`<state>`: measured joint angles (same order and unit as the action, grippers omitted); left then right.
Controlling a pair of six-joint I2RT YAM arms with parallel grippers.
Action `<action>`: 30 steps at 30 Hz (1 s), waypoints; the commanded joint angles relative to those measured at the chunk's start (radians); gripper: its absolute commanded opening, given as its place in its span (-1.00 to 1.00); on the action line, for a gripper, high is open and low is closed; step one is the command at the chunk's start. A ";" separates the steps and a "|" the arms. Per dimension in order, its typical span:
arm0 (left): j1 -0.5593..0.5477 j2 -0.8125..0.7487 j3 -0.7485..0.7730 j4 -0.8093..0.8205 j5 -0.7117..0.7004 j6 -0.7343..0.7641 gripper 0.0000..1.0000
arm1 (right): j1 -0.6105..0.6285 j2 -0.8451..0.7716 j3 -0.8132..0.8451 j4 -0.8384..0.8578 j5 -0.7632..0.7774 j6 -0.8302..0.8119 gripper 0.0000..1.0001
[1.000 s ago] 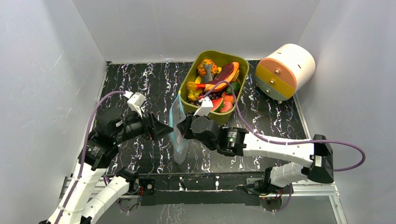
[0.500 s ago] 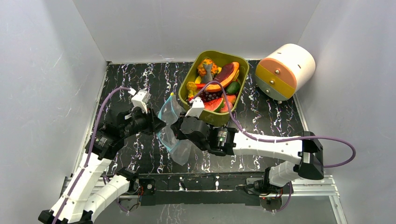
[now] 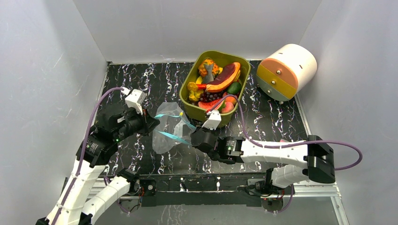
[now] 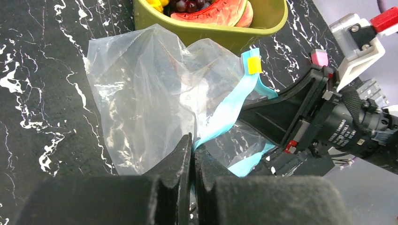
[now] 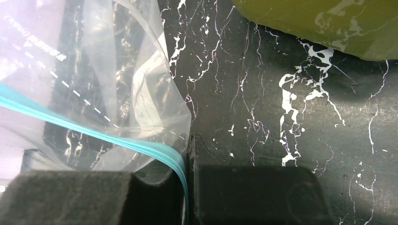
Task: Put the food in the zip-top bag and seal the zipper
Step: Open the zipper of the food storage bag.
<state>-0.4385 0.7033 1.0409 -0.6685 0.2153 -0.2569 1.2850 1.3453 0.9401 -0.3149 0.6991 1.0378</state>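
Two grippers, one bag, both clamped. L gripper [image 4: 191,140] is pinched tight on the zipper [image 4: 225,112], teal strip caught btwn its closed fingers. R gripper [image 5: 188,143] is nipped down the same way on the strip's other end.

The zip-top bag [image 3: 165,136] hangs above the table [image 3: 126,79] right btwn the two of them. From the top view its teal lips run roughly left-to-right, arm to arm, and are pulled apart, so the mouth gapes. A yellow tab [image 4: 254,65] sits on the strip at the R gripper's side. No pieces inside that I can see.

The food [image 3: 220,79] is all heaped in the olive tub [image 3: 195,111]. The tub stands just beyond the bag, farther from the bases and over to the R side.

Here's the key relation: the R gripper sits just in front of the tub's near wall, while the L gripper is out on the bag's far side from the tub, bag in the way. So the R arm is nearer the food. My read is R is the one to let go and reach for a piece, w/ L holding the lip. Risk is the floppy mouth sagging shut once one end is freed.
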 commanded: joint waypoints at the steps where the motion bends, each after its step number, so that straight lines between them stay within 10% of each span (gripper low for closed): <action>1: 0.006 0.016 0.011 0.011 0.025 0.047 -1.00 | 0.005 -0.012 -0.004 -0.010 0.030 0.016 -0.95; 22: 0.006 -0.021 -0.202 0.167 0.073 0.052 -1.00 | 0.003 -0.166 0.123 0.093 -0.324 -0.506 0.37; 30: 0.007 -0.020 -0.212 0.194 0.062 0.097 -1.00 | -0.083 -0.170 0.255 -0.051 -0.233 -0.663 0.34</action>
<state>-0.4362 0.6891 0.8257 -0.5079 0.2726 -0.1989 1.2675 1.1908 1.1004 -0.3069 0.4168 0.4877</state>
